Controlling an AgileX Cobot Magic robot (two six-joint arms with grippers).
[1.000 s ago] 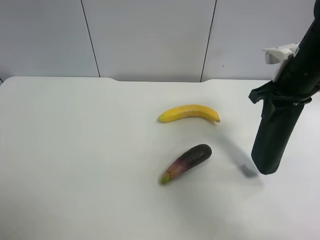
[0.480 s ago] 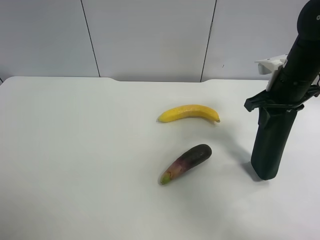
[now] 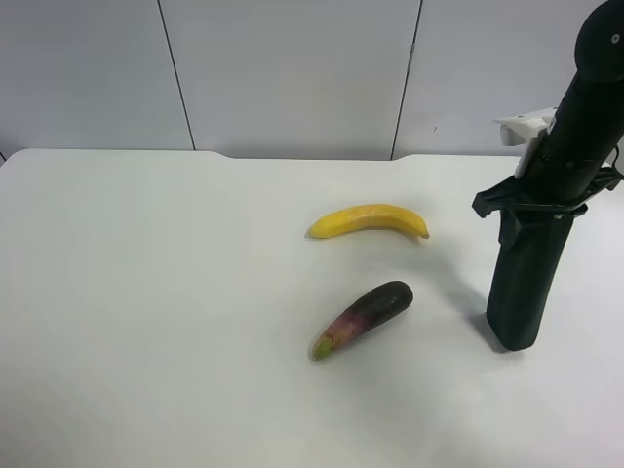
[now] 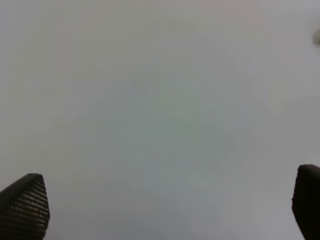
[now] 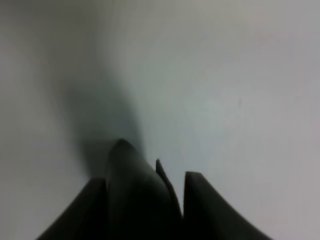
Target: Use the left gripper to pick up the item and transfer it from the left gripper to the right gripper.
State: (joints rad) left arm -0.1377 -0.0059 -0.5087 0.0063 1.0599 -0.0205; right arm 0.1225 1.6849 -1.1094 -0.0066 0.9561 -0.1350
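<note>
So, right gripper [image 3: 534, 207]: clamped on the upper end of the item [image 3: 526, 278]. In the right wrist view the dark body fills the gap between its fingers [image 5: 200, 205].
Which arm: the arm at the exterior high view's right carries the white box-like part [image 3: 526, 127], and the right wrist view shows the same dark case, so this is the right arm.
Item pose: it hangs almost upright directly below the right gripper, leaning a little. Its lower end is down at the table [image 3: 146, 292], but I cannot tell whether it rests there or hangs just clear.
Why held so: gripped at one end only, the long flat case dangles under its own weight, as far as I can judge.
Left gripper [image 4: 165, 205]: spread wide with nothing between the fingers, only bare table below.
Item relative to left gripper: it is absent from the left wrist view, so clear of that gripper. How far, I cannot tell.
Task state: with the case in the right gripper alone, the handover looks done.
Bystanders: the banana [image 3: 369, 220] and eggplant [image 3: 363, 319] lie on the table off to one side of the right gripper, apart from the item.
</note>
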